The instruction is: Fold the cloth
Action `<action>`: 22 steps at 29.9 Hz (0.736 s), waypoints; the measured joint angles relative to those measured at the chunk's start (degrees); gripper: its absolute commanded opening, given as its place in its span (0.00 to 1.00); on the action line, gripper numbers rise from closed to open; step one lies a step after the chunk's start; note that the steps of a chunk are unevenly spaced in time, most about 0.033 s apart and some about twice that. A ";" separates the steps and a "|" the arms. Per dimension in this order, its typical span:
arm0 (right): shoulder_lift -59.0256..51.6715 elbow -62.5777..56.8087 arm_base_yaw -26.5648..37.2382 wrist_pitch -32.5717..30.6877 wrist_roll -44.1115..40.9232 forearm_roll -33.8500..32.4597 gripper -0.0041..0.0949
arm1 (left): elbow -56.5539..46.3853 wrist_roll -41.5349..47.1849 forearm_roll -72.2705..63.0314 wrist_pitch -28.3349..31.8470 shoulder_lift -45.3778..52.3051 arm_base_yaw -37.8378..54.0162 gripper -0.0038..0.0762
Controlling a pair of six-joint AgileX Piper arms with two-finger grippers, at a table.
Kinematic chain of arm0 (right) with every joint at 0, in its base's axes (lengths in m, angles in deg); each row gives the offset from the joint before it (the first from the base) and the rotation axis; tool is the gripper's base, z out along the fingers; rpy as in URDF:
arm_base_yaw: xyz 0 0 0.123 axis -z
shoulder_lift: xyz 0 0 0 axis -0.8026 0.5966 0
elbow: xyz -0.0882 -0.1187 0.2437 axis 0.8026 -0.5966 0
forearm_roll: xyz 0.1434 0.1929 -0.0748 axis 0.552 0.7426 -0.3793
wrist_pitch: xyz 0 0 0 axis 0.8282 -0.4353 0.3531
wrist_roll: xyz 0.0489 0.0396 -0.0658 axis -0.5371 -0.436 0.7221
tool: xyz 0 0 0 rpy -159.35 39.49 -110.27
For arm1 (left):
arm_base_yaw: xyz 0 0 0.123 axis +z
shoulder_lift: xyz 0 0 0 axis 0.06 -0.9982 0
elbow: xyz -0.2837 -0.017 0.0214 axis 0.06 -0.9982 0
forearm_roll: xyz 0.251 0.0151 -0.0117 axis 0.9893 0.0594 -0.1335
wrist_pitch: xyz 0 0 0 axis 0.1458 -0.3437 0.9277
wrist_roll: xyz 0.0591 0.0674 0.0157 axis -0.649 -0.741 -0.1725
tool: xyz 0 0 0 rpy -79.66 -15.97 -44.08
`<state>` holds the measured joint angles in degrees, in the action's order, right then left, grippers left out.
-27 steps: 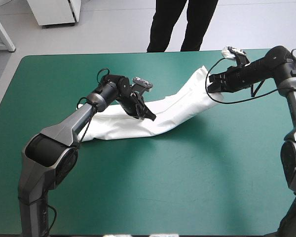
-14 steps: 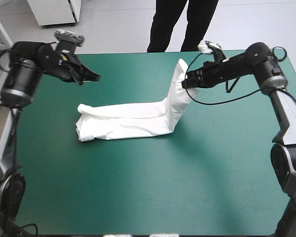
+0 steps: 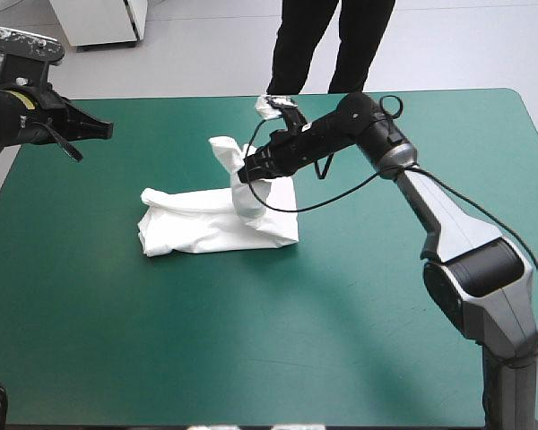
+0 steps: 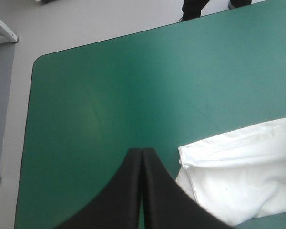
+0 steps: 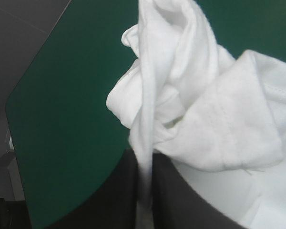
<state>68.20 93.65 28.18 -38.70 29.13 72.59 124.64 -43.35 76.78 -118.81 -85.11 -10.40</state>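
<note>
The T-shirt (image 3: 206,228) lies as a folded white bundle on the desk (image 3: 323,340), a little left of its middle, with its long side running across. The left end of the bundle is a soft rounded fold resting flat on the teal-green cover (image 3: 117,296). At the right end the cloth comes up off the bundle in a twisted, crumpled bunch that stands above the layers beneath it.

That bunch is in the right tool (image 3: 245,176). Seen from its own wrist, the black fingers (image 5: 109,200) are all but closed, with a thin strip of fabric pinched between them. Above the pinch the cloth billows out into loose folds, and a stitched hem hangs just beside it. The right arm (image 3: 430,206) reaches in from the desk's right side, well above the surface, its wrist pointing toward the left.

The left tool (image 3: 103,132) hangs in the air by the desk's far left corner, well apart from the T-shirt. Its two fingers are pressed together into a single point with nothing between them. From its wrist the bundle's left end (image 4: 238,181) shows off to one side on the cover.
</note>
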 measured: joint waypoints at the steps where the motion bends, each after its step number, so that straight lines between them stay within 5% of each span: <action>1: 1.28 1.09 -0.80 0.07 -0.26 0.00 0.02 | 0.00 -0.01 0.09 -0.28 0.29 0.00 0.04; 13: 13.20 12.09 -6.65 2.57 -0.62 1.13 0.05 | 0.00 0.43 0.34 -1.46 0.80 0.00 0.04; 22: 15.31 17.41 -7.82 2.28 1.56 3.17 0.43 | 0.00 0.49 0.34 -1.46 0.80 0.00 0.04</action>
<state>83.50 111.05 20.36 -36.42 30.69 75.75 124.64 -42.86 77.12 -120.27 -84.31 -10.40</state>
